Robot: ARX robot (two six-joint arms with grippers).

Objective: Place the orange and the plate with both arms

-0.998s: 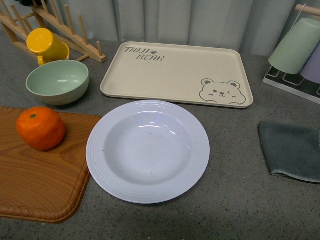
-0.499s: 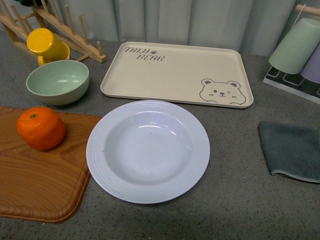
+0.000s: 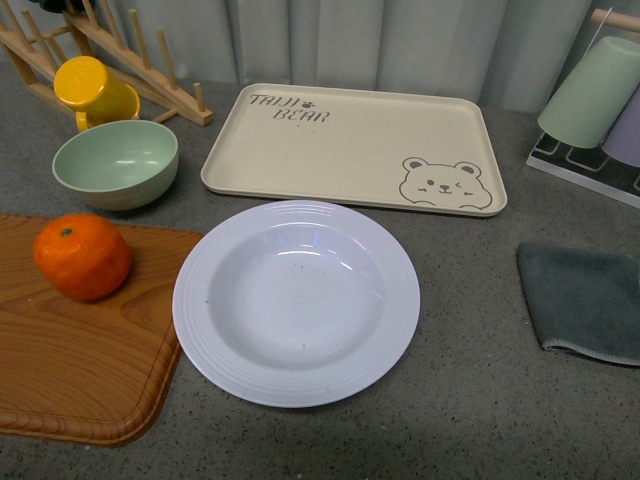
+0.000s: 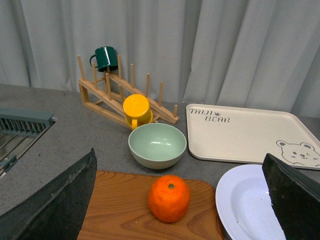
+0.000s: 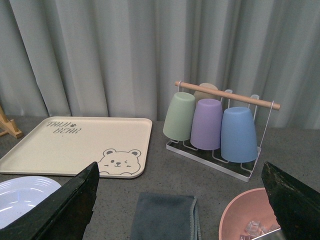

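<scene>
The orange rests on a wooden cutting board at the left; the left wrist view shows the orange ahead, between the spread fingers. The white ridged plate lies on the grey counter in the middle, its edge showing as plate and plate in the wrist views. My left gripper is open and raised, short of the orange. My right gripper is open above a grey cloth. Neither arm shows in the front view.
The beige bear tray lies behind the plate. A pale green bowl, yellow cup and wooden rack stand at the back left. A cup rack sits at the right, with a grey cloth and pink bowl nearer.
</scene>
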